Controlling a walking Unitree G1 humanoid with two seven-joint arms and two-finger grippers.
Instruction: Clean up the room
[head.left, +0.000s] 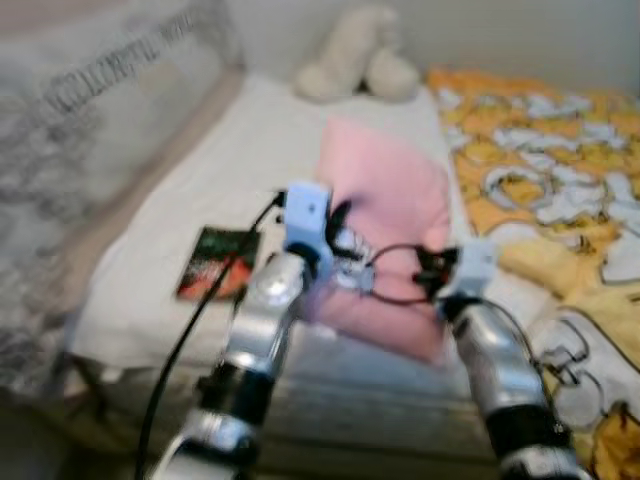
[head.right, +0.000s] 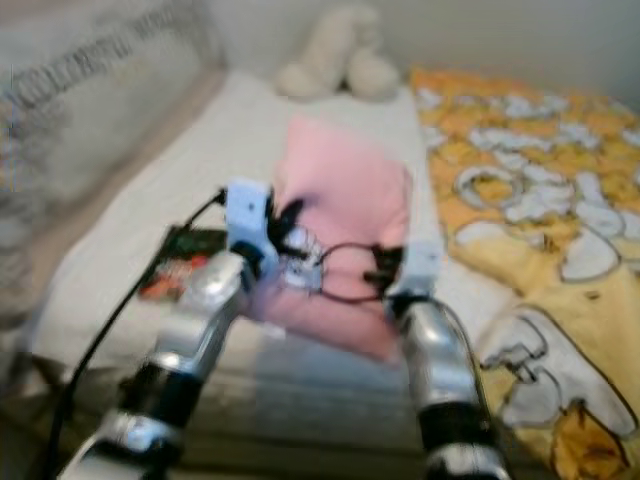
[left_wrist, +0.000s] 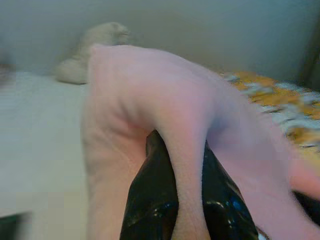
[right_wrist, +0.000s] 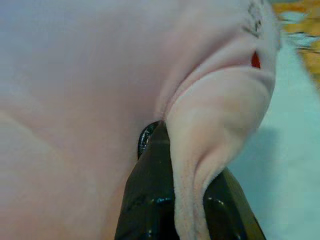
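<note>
Pinched at two edges by the left gripper and right gripper, the pink pillow is best lifted level above the bed.

We record one bed, white sheet, centre of frame. Above it: a pink pillow at centre. On the bed: a dark book at left, a cream plush toy at top, a yellow patterned blanket at right.
</note>
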